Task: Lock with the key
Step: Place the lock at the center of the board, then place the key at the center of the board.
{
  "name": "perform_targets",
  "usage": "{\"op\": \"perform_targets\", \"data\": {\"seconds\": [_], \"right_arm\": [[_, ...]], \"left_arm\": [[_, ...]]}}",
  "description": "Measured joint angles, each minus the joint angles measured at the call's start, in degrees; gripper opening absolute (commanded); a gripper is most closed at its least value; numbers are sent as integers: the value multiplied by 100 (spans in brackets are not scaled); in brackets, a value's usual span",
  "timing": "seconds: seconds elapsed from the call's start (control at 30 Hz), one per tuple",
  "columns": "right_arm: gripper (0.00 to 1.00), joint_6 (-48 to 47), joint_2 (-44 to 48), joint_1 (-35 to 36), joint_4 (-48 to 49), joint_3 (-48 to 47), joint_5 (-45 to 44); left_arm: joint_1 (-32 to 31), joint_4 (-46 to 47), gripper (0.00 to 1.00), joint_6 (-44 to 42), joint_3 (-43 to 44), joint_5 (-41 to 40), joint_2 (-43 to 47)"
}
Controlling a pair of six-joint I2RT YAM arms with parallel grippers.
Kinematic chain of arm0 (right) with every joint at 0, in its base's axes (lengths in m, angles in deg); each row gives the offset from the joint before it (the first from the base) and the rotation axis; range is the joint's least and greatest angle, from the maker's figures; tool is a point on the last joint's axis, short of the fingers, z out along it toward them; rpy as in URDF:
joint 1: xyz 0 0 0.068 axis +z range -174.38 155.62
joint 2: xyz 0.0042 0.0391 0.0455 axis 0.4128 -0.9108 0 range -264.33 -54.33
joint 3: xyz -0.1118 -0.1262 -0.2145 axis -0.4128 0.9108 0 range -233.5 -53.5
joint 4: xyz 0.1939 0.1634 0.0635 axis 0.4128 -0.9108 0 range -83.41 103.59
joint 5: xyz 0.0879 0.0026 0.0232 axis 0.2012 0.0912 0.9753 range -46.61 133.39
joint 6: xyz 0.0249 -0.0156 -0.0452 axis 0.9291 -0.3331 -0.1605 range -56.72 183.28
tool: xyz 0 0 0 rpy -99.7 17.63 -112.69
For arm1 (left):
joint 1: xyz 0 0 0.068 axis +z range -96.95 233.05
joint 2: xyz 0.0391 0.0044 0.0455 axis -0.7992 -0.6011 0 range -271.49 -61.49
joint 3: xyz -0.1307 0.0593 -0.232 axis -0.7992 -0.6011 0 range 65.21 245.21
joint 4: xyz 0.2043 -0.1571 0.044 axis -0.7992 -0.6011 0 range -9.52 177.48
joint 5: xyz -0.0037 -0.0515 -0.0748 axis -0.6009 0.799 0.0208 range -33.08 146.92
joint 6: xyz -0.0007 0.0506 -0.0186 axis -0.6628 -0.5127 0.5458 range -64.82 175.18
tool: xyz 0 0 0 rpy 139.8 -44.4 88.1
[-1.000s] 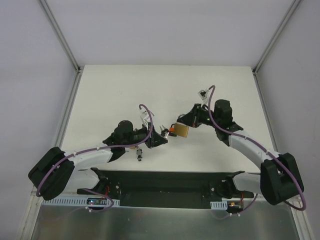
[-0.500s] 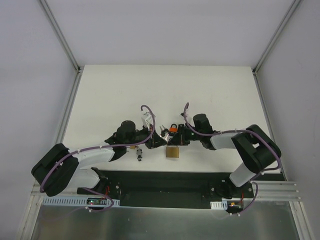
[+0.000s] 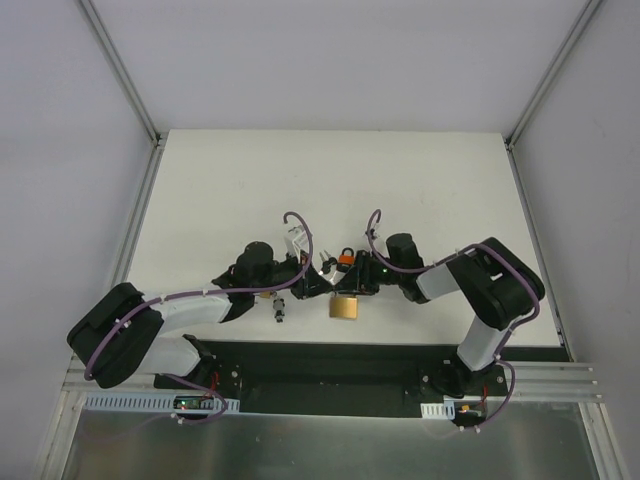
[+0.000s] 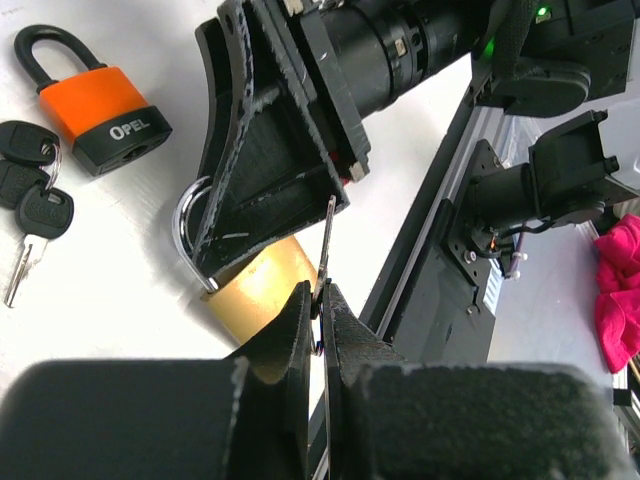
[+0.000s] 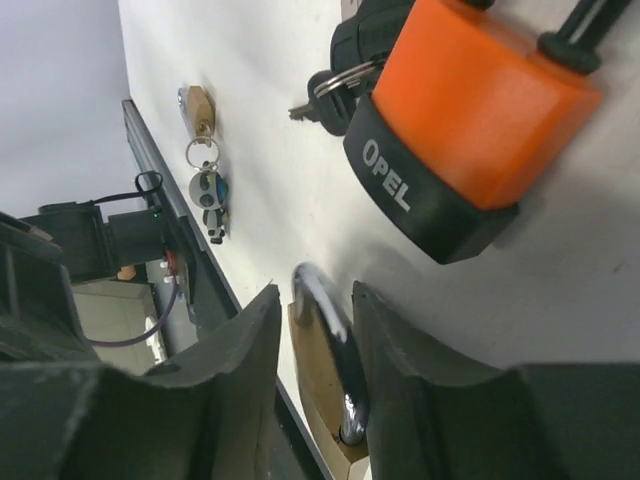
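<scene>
A brass padlock [image 3: 344, 306] lies on the white table near its front edge, its steel shackle [image 5: 325, 330] up between the fingers of my right gripper [image 5: 318, 295]. Those jaws stand a little apart, one finger clear of the lock, the other against the shackle. My left gripper [image 4: 320, 295] is shut on the key [image 4: 328, 240], a thin blade seen edge-on, held just beside the brass padlock [image 4: 265, 295] and the right gripper's fingers [image 4: 270, 180]. From above, the left gripper [image 3: 322, 285] and the right gripper [image 3: 352, 288] nearly meet over the lock.
An orange and black OPEL padlock [image 4: 100, 95] with black-headed keys [image 4: 30, 190] lies just behind. A small brass lock on a key ring [image 5: 200, 110] lies to the left. The black base rail [image 3: 330, 365] runs right in front of the lock.
My right arm swung down and left, bringing the brass padlock from mid-air onto the table near the front edge, and its jaws have loosened. The left gripper has hardly moved.
</scene>
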Motion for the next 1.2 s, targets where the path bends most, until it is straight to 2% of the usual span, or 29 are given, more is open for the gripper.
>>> {"op": "perform_targets", "data": {"seconds": [0.13, 0.2, 0.33, 0.67, 0.97, 1.13, 1.2], "right_arm": [[57, 15, -9, -157, -11, -15, 59], [61, -31, 26, -219, -83, -85, 105], [72, -317, 254, -319, -678, -293, -2], [82, -1325, 1344, -374, -2743, -503, -988], [92, -1665, 2166, -374, -3445, -505, -1300], [99, -1799, 2518, -374, -3674, -549, -1449], [100, -1853, 2562, -374, -3762, -610, -1486]], "left_arm": [[0, 22, 0, 4, -79, 0, 0], [0, 15, 0, 9, -122, 0, 0], [0, 13, 0, 28, -177, -2, -4], [0, -28, 0, 387, -302, -149, -310], [-2, -55, 0, 820, -350, -278, -868], [0, -140, 8, 957, -424, -450, -929], [-2, -157, 17, 962, -424, -494, -929]]}}
